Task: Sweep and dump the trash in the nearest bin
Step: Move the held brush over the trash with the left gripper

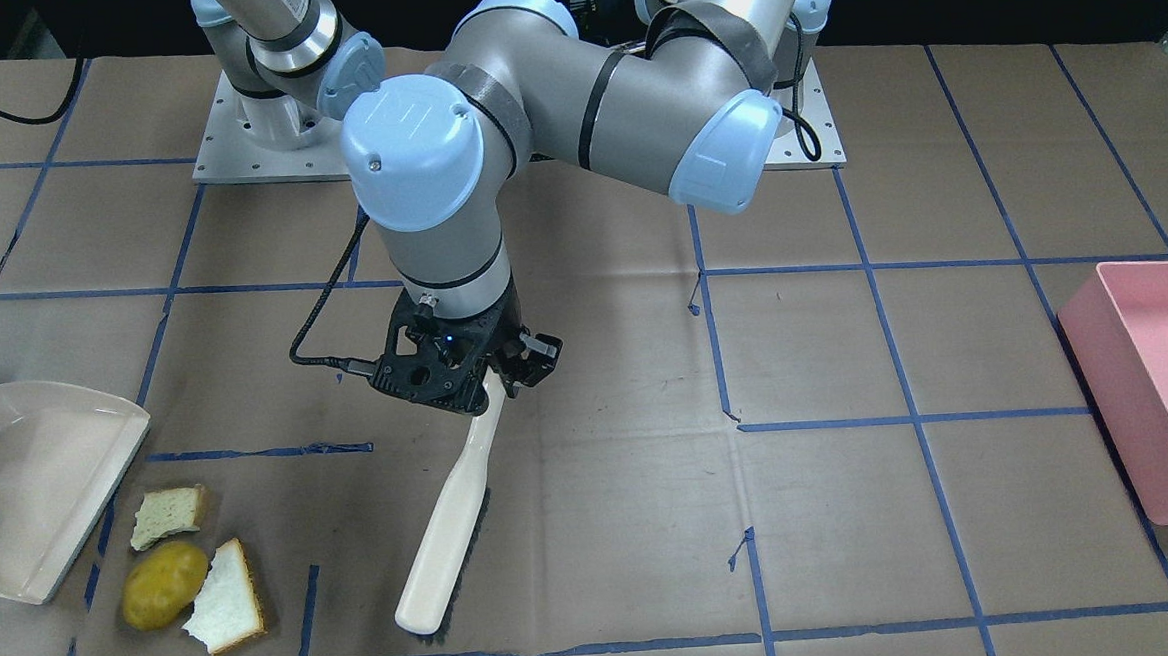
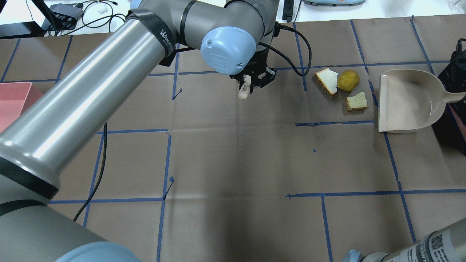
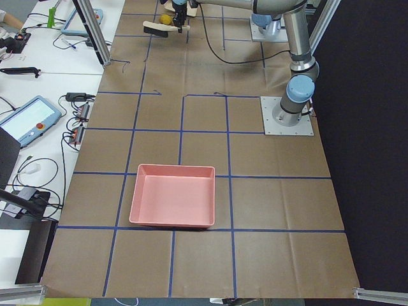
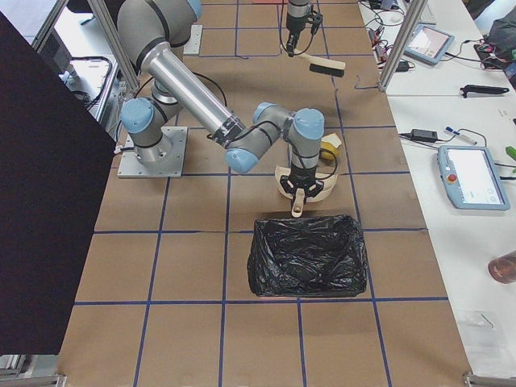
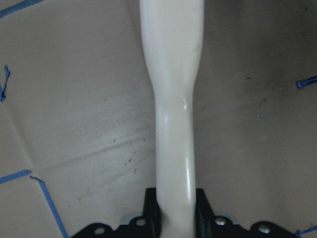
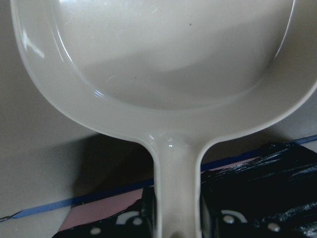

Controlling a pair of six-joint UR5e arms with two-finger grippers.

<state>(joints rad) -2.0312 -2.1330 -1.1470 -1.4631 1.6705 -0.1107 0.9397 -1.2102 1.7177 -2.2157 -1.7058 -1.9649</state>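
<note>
The trash lies together on the brown table: a yellow-brown potato lump point(image 1: 165, 585), a bitten white bread slice point(image 1: 223, 599) and a small sandwich chunk point(image 1: 167, 515). It also shows in the overhead view: the potato lump point(image 2: 347, 80), the bread slice point(image 2: 327, 80), the sandwich chunk point(image 2: 356, 102). My left gripper point(image 1: 477, 379) is shut on the handle of a cream brush point(image 1: 450, 535), which hangs well above the table, apart from the trash. My right gripper point(image 6: 176, 223) is shut on the handle of a beige dustpan point(image 2: 407, 102), whose mouth faces the trash.
A pink bin point(image 1: 1156, 378) stands at the table's end on my left. A bin lined with a black bag point(image 4: 306, 254) stands just behind the dustpan on my right. Blue tape lines cross the table. A cable point(image 2: 302, 47) hangs from my left wrist.
</note>
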